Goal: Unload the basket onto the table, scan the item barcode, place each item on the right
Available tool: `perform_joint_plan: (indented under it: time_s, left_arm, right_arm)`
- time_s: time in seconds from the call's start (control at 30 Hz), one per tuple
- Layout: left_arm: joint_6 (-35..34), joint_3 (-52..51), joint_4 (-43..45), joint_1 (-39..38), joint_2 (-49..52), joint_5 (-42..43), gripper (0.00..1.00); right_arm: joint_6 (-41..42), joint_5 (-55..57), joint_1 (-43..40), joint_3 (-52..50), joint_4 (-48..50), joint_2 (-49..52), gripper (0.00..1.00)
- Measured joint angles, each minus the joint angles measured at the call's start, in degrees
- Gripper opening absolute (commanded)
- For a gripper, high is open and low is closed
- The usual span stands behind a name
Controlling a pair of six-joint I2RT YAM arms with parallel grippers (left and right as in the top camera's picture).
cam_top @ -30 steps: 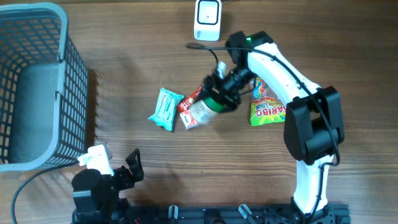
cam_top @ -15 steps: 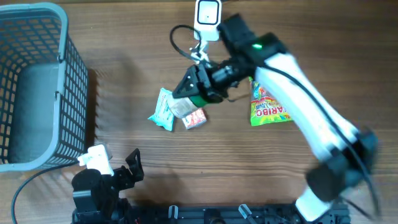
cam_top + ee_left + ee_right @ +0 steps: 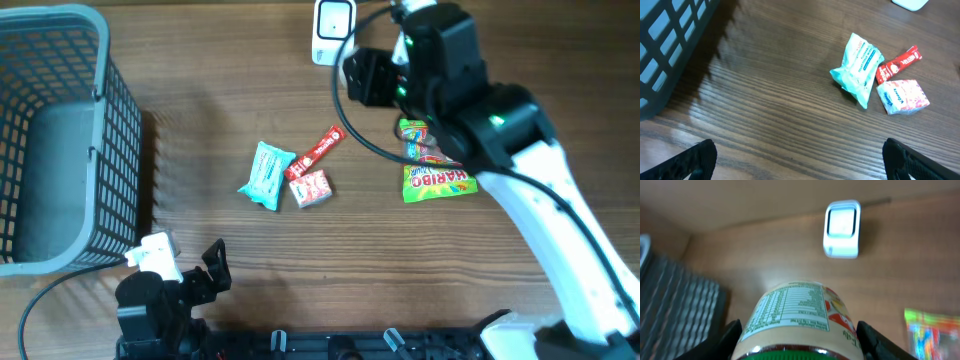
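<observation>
1. The right gripper (image 3: 800, 341) is partly open, its two fingers (image 3: 726, 339) pressed on either side of a jar (image 3: 799, 311) with a green lid.
2. The jar is held in the air above the tabletop (image 3: 200, 90), close to the white scanner (image 3: 841, 228) at the far edge. The nutrition table on its label faces the wrist camera.
3. From overhead the jar is hidden under the right arm.
4. The left gripper (image 3: 800, 159) is spread wide with nothing in it, near the front edge beside the gray basket (image 3: 122, 130).
5. A teal packet (image 3: 267, 175), a red stick (image 3: 317, 152) and a small pink packet (image 3: 312, 188) lie together mid-table. A bag of gummies (image 3: 437, 178) lies to their right.
</observation>
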Motion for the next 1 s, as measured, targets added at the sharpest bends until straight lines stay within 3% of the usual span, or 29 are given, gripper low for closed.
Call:
perform_joint_plan:
  time_s: [0.23, 0.63, 1.0]
  left_arm:
    - [0.0, 0.0, 0.02, 0.0, 0.0, 0.02, 1.0]
    - [0.0, 0.0, -0.02, 0.0, 0.0, 0.0, 1.0]
    - [0.0, 0.0, 0.0, 0.0, 0.0, 0.0, 1.0]
  right_arm:
    - [-6.64, 11.32, 0.0, -0.31, 17.57, 14.82, 0.44]
    - [-21.59, 17.62, -0.28, -1.09, 69.02, 38.27, 0.5]
    - [-24.65, 17.66, -3.34, -1.09, 73.5, 45.09, 0.5]
